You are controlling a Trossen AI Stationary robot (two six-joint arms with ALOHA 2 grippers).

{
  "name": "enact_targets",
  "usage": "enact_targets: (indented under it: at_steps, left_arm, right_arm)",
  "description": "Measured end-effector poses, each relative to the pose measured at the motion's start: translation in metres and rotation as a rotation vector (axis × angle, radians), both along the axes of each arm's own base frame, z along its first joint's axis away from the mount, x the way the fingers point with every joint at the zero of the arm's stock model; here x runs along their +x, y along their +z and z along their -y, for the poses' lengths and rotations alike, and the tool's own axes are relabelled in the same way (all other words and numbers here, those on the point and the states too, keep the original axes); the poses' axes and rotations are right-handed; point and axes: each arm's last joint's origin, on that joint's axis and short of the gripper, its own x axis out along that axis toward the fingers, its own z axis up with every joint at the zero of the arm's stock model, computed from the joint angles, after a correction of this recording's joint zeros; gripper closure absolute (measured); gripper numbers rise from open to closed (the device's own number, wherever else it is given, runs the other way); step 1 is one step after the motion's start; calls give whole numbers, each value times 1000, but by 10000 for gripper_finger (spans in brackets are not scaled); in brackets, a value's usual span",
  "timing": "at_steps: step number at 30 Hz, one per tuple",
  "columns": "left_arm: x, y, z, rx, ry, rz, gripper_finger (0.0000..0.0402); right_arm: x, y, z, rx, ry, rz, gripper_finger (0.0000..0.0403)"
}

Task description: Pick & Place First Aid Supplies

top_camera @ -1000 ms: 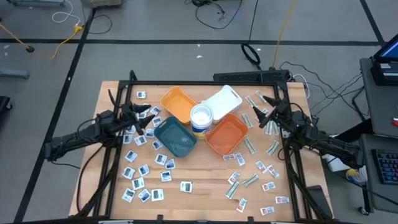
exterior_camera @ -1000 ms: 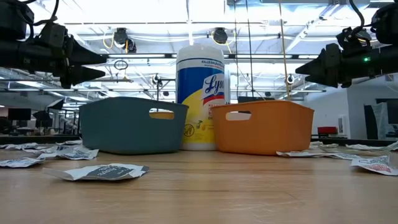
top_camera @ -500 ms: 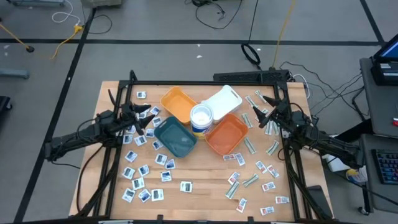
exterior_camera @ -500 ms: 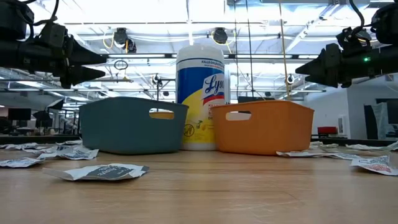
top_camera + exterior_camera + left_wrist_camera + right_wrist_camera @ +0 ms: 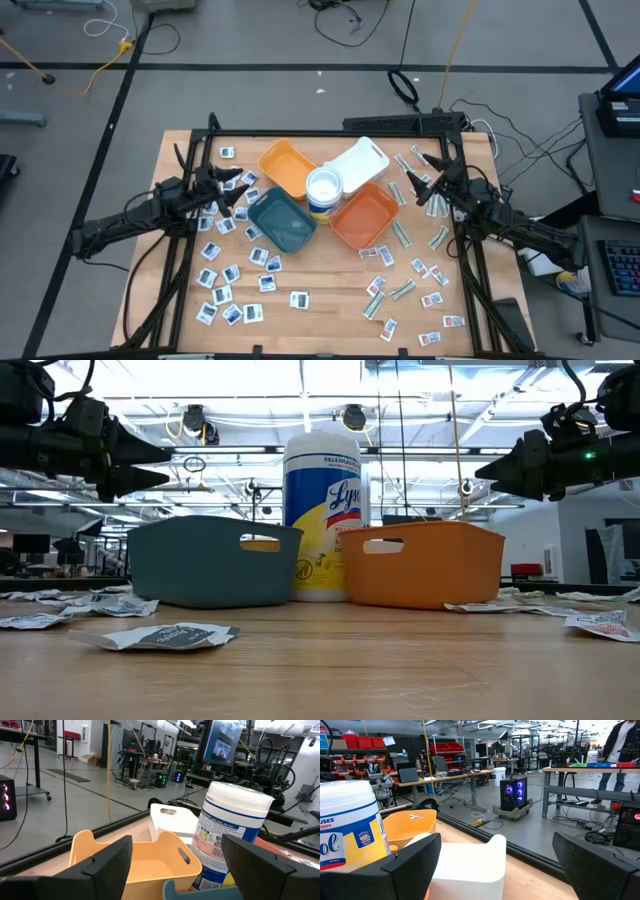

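Small flat packets lie scattered on the wooden table. White squares with blue marks [image 5: 228,272] cover its left half. Green-white strips [image 5: 403,290] and white packets with red marks [image 5: 433,300] cover its right half. In the low view a dark-marked packet [image 5: 165,636] lies flat near the camera. My left gripper [image 5: 236,196] [image 5: 176,845] hovers open above the packets to the left of the teal tray. My right gripper [image 5: 421,191] [image 5: 496,840] hovers open to the right of the orange tray. Both are held well above the table [image 5: 140,455] [image 5: 500,465].
Four trays cluster at the table's middle: yellow-orange [image 5: 285,168], white [image 5: 358,162], teal [image 5: 283,221] and orange [image 5: 365,216]. A white round tub of wipes [image 5: 323,189] stands upright among them. A person [image 5: 620,740] stands far off in the room beyond the table.
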Motion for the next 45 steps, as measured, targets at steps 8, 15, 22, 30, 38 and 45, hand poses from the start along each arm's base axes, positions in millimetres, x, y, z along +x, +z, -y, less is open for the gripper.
enact_targets:
  at_steps: [8,15,22,30,38,45]
  left_arm:
    - [0,0,0,0,0,0,92]
    - [0,0,0,0,0,0,92]
    - [0,0,0,0,0,0,92]
    - [-1,4,1,10,-14,0,91]
    - [-13,40,5,-19,-26,-132,92]
    - [-16,86,6,-107,-29,-370,91]
  right_arm:
    - [0,0,0,0,0,0,26]
    - [0,0,0,0,0,0,26]
    - [0,0,0,0,0,0,26]
    - [0,0,0,0,0,0,26]
    - [0,0,0,0,0,0,26]
    - [0,0,0,0,0,0,26]
